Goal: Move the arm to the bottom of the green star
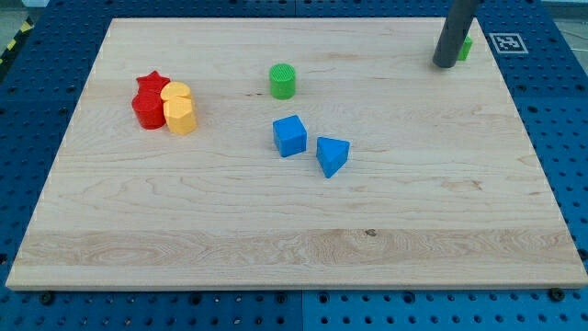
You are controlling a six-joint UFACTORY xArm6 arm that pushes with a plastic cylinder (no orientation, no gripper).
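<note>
The board (303, 230) is bare wood. My tip (445, 64) has no fingers to open or close; it stands at the view's top right, touching the green star (468, 48), which is mostly hidden behind it. The star looks light, hard and slippery, so a nudge would shift it.

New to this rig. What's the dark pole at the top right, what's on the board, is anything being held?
The dark pole is the arm's rod; there is no gripper, so nothing is held. Its lower end, my tip, only slides and pushes blocks. One camera looks down at a wooden board on a blue pegboard table. My tip sits at the view's top right, right beside a green block, mostly hidden behind the rod, so its shape is unclear. Elsewhere: a green cylinder, a blue cube, a blue triangular block, and a touching cluster of red blocks and yellow blocks.
</note>
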